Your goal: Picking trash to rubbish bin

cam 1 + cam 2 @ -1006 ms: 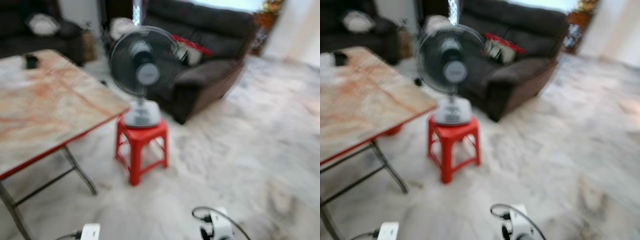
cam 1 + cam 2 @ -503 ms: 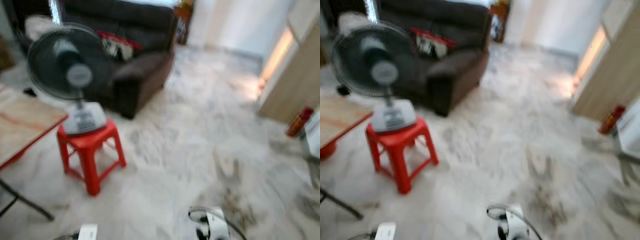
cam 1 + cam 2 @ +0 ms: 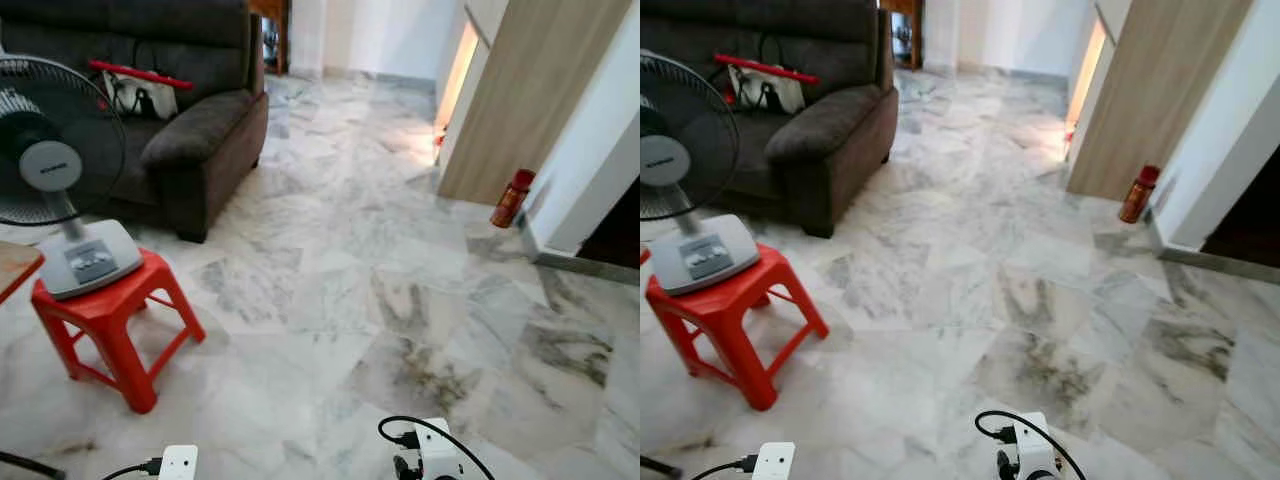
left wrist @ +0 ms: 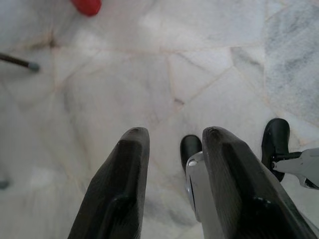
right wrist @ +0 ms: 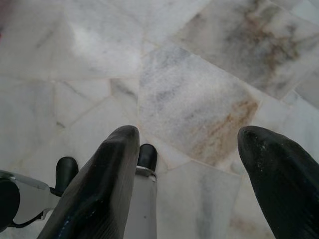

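Scanning white-grey marble floor (image 3: 340, 300) for trash: I judge the red-capped orange bottle (image 3: 511, 198) standing by the light wood panel (image 3: 530, 90) the likeliest candidate; I see no bin. Left gripper (image 4: 172, 142) hangs parted and empty, right gripper (image 5: 197, 137) wide apart, empty. Grey table fan (image 3: 45, 160) sits raised on a red plastic stool (image 3: 110, 315); its badge is unreadable.

Marble floor (image 3: 330, 300), dark sofa (image 3: 190, 130), red stool (image 3: 105, 320)

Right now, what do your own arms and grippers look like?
Each gripper has two long, matte black fingers with rounded tips: left gripper, right gripper. At the bottom of the head view, the white end of the left arm has a black cable plugged in; the right arm carries a looping black cable.
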